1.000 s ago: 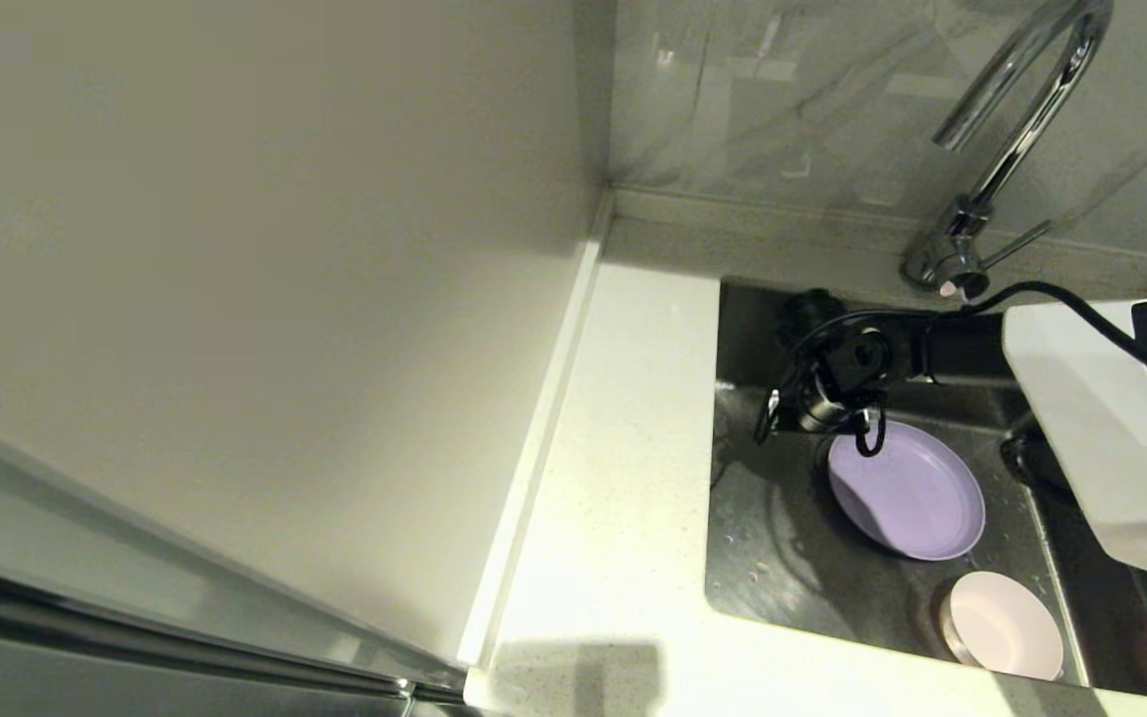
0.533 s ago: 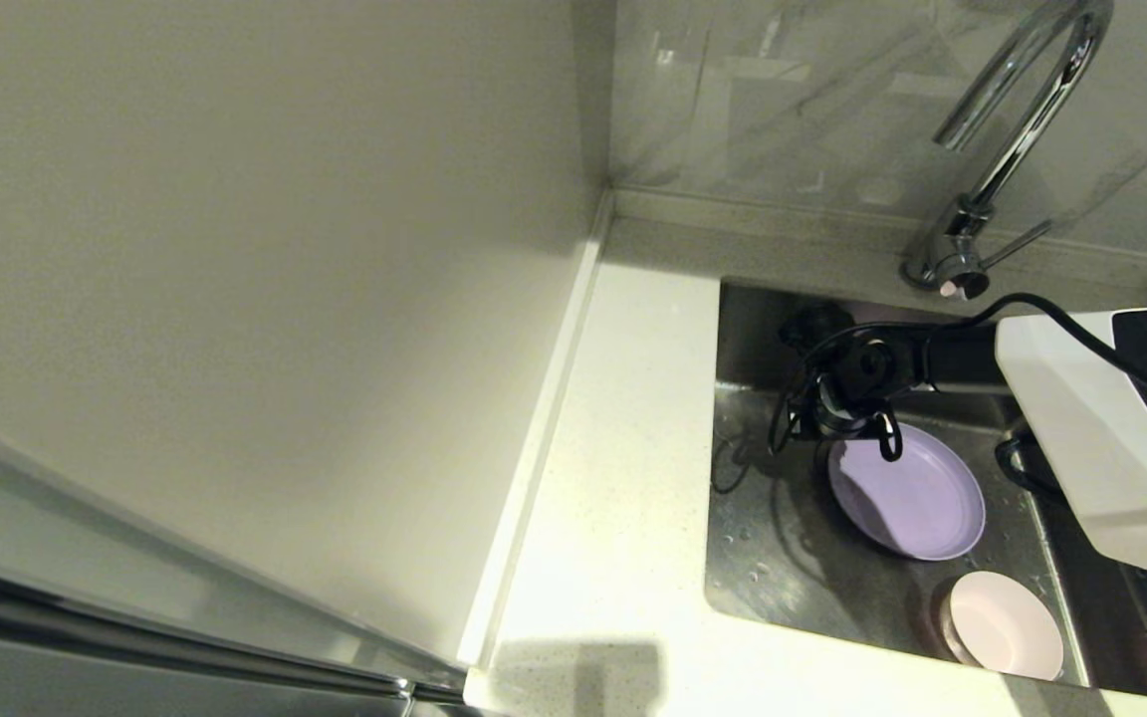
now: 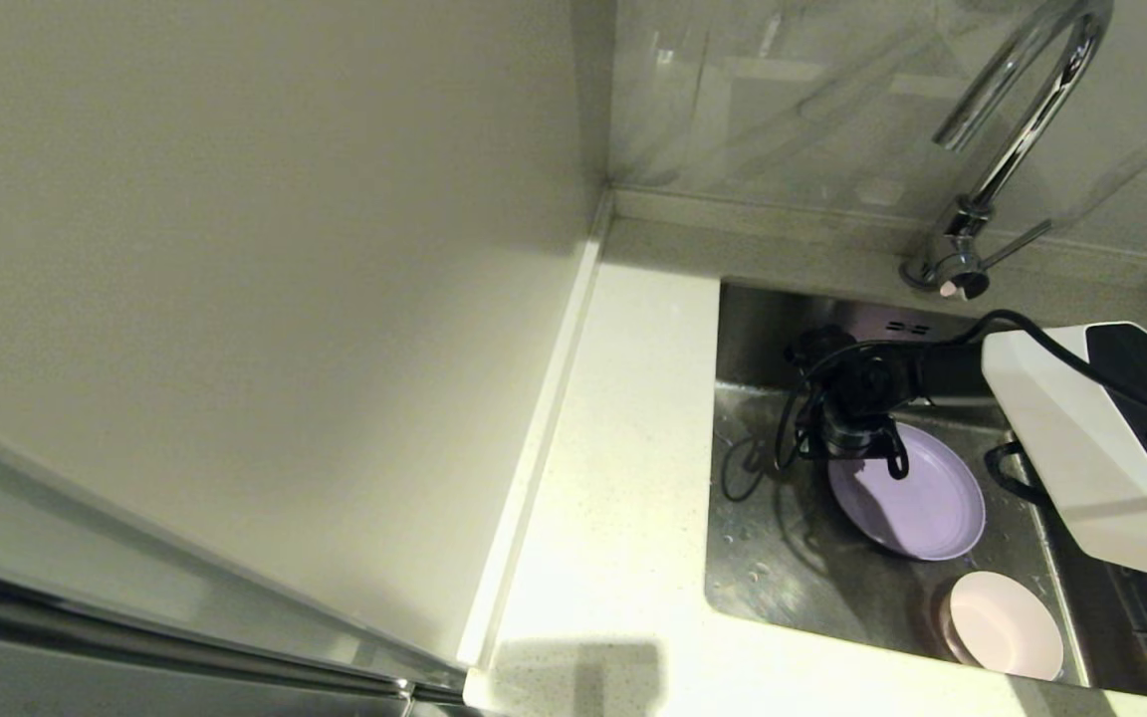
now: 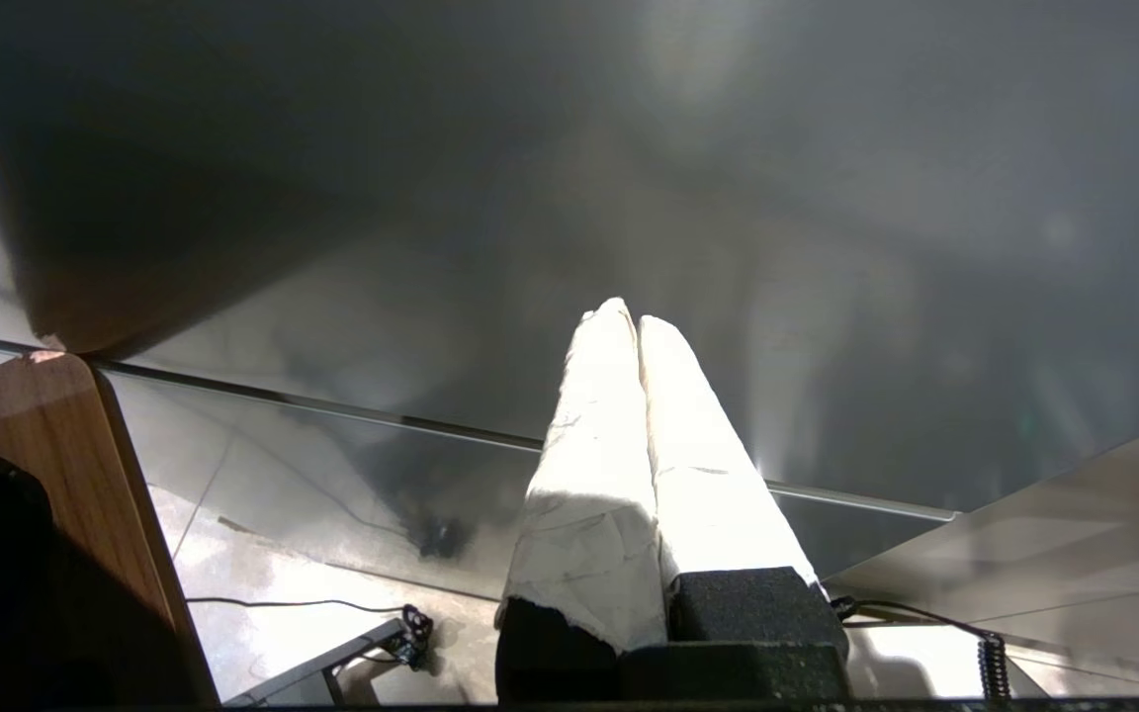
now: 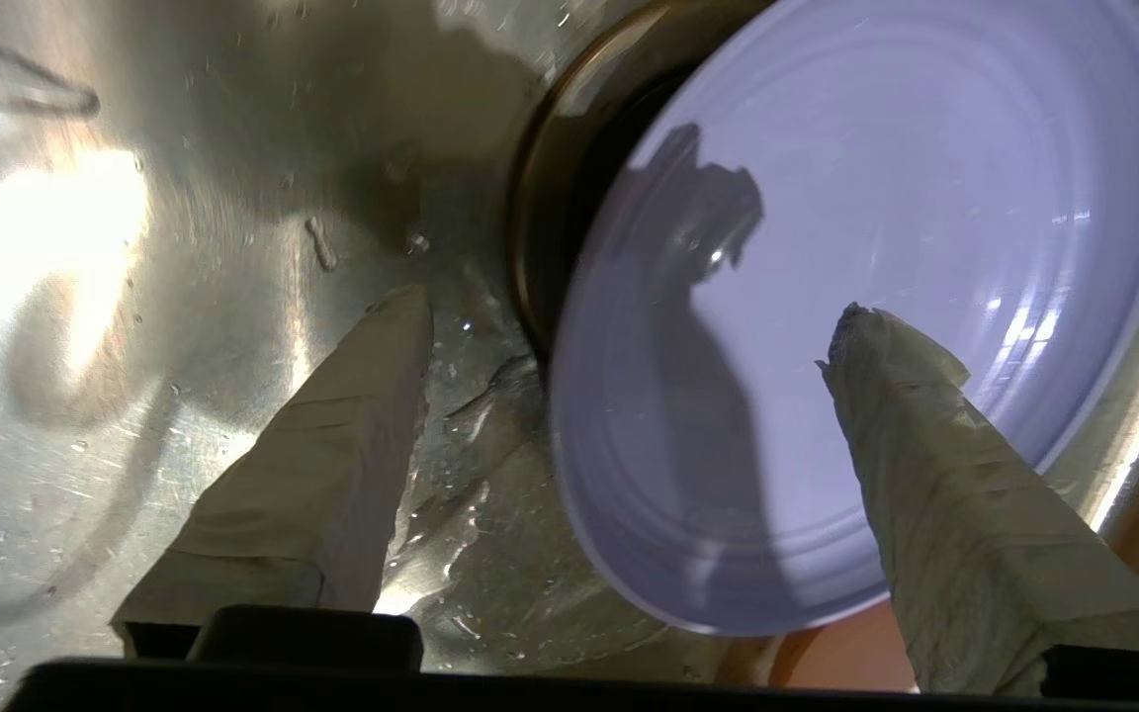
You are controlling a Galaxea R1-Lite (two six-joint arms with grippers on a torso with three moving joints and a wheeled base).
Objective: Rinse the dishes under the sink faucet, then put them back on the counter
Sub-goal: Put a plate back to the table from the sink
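The lavender plate lies in the steel sink, tilted over the round drain strainer. Nearer to me in the basin sits the pale pink bowl. The white mug is out of view. My right gripper hangs open over the plate's far left rim. In the right wrist view the right gripper straddles that rim of the plate, one finger over wet sink floor, the other over the plate, holding nothing. My left gripper is parked off the counter, shut and empty. The chrome faucet arches over the back right.
The white counter runs along the sink's left side, with a raised edge strip against a beige wall panel. A grey marbled wall stands behind. Black cable loops dangle from my right wrist. Water drops dot the basin floor.
My right arm has sunk lower into the sink and drawn slightly toward me, bringing the open gripper closer over the plate's rim. Plate and bowl have stayed put.
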